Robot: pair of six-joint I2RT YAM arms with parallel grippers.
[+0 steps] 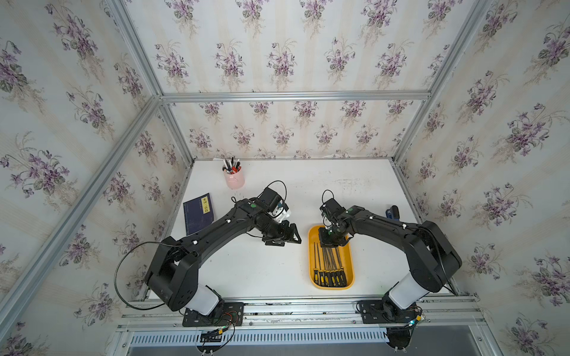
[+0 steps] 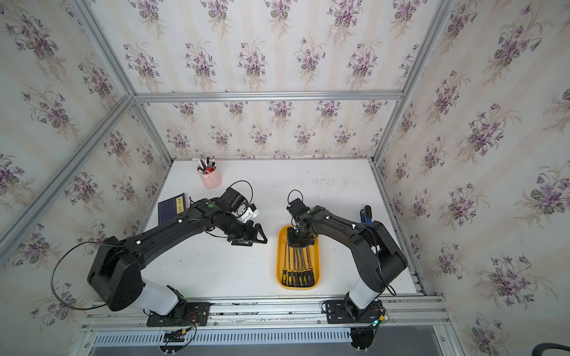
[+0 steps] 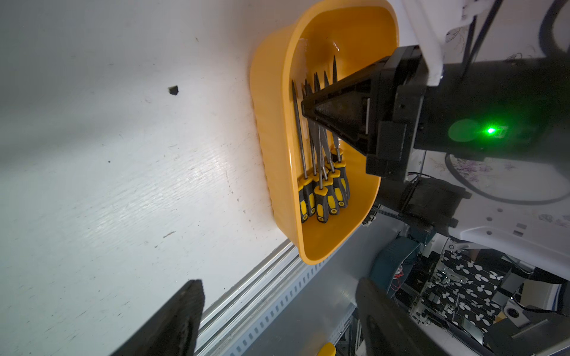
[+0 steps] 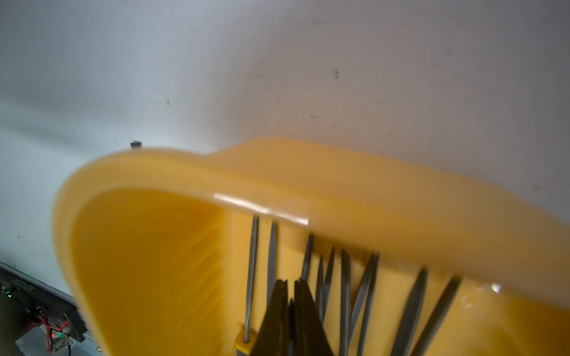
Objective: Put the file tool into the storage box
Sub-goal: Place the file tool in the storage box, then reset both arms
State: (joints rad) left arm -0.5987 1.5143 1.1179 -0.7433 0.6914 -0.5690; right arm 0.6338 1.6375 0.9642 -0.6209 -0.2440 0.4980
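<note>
The storage box [image 1: 311,265] [image 2: 279,265] is a shallow orange-yellow tray on the white table, right of centre. Several file tools [image 1: 330,268] [image 2: 297,268] with black-and-yellow handles lie lengthwise inside it, handles toward the front edge. My right gripper [image 1: 329,245] [image 2: 297,245] hangs over the tray's far end, nearly shut, tips among the file blades [image 4: 345,277]. In the right wrist view its tips [image 4: 291,285] nearly meet with a thin file blade seen between them, behind the tray's rim [image 4: 401,209]. My left gripper [image 1: 288,239] [image 2: 254,239] [image 3: 279,286] stands open and empty to the left of the tray [image 3: 271,148].
A pink pen cup [image 1: 234,178] stands at the back left, with a dark blue book [image 1: 198,212] lying in front of it by the left wall. A blue object [image 1: 392,212] sits near the right wall. Aluminium rails [image 1: 277,308] run along the table's front edge.
</note>
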